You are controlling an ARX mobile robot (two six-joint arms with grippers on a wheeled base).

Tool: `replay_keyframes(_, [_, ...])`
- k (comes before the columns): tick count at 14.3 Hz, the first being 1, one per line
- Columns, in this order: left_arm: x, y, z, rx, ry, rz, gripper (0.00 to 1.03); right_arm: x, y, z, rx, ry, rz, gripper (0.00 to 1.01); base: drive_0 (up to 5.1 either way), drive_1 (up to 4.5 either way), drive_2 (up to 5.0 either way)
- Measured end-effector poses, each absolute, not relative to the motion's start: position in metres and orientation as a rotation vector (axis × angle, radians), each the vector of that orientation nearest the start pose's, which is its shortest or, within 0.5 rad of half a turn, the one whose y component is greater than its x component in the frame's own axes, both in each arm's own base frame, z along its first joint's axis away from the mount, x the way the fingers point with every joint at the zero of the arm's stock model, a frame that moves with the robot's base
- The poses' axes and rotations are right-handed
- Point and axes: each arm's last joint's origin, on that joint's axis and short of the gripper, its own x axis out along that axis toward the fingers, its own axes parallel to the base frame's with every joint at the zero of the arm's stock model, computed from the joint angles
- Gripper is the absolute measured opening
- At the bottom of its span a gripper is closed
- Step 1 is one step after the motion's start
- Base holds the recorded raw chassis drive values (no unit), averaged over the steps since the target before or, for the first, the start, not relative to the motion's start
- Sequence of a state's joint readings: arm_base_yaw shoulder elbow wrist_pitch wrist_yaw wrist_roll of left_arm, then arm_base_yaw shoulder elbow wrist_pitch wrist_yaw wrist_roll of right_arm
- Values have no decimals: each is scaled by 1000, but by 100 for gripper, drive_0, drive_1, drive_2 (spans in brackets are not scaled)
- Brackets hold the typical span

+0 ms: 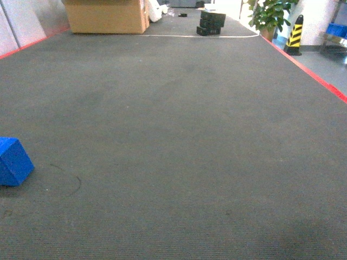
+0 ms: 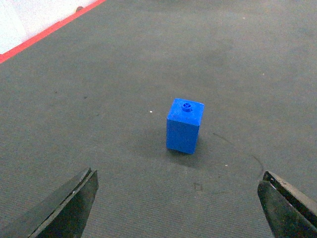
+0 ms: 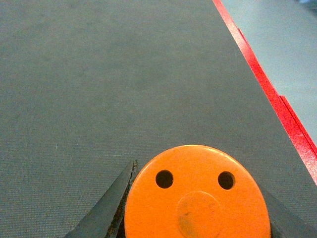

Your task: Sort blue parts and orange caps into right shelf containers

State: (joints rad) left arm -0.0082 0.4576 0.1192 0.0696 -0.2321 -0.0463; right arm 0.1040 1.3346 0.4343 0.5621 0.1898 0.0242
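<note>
One blue part (image 2: pixel 184 126) stands upright on the grey carpet, with a small round stud on its top face. My left gripper (image 2: pixel 178 179) hovers short of it, open wide, both dark fingers (image 2: pixel 74 198) at the frame's bottom corners. The same blue part (image 1: pixel 13 161) sits at the left edge of the head view, where neither gripper shows. My right gripper (image 3: pixel 198 181) is shut on an orange cap (image 3: pixel 197 196), its flat top with two holes facing the camera. A bit of a blue container (image 1: pixel 337 30) shows on a shelf at the far right.
A brown cardboard box (image 1: pixel 105 16) stands at the far left end. A stack of black blocks (image 1: pixel 211 23) lies far ahead. A potted plant (image 1: pixel 269 13) and a yellow-black striped cone (image 1: pixel 294 35) stand beyond the red floor line (image 1: pixel 309 67).
</note>
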Motion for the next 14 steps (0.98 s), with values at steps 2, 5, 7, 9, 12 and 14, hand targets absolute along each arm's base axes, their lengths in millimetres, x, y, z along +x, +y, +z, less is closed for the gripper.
replay_keyframes(2, [159, 8, 167, 1, 316, 161, 98, 247, 20, 173, -28, 334, -90, 44, 0, 0, 0])
replay_keyframes(5, [220, 26, 165, 11, 360, 132, 98, 247, 20, 173, -28, 335, -90, 44, 0, 0, 0])
replay_keyframes(7, [252, 39, 156, -7, 412, 123, 98, 247, 20, 173, -28, 335, -90, 44, 0, 0, 0])
replay_keyframes(9, [279, 50, 149, -19, 449, 123, 98, 247, 20, 173, -28, 335, -90, 44, 0, 0, 0])
replay_keyframes(12, [314, 66, 148, -87, 472, 91, 98, 247, 20, 173, -28, 335, -90, 44, 0, 0, 0])
replay_keyframes(14, [331, 74, 146, -110, 486, 79, 98, 247, 20, 173, -28, 335, -90, 44, 0, 0, 0])
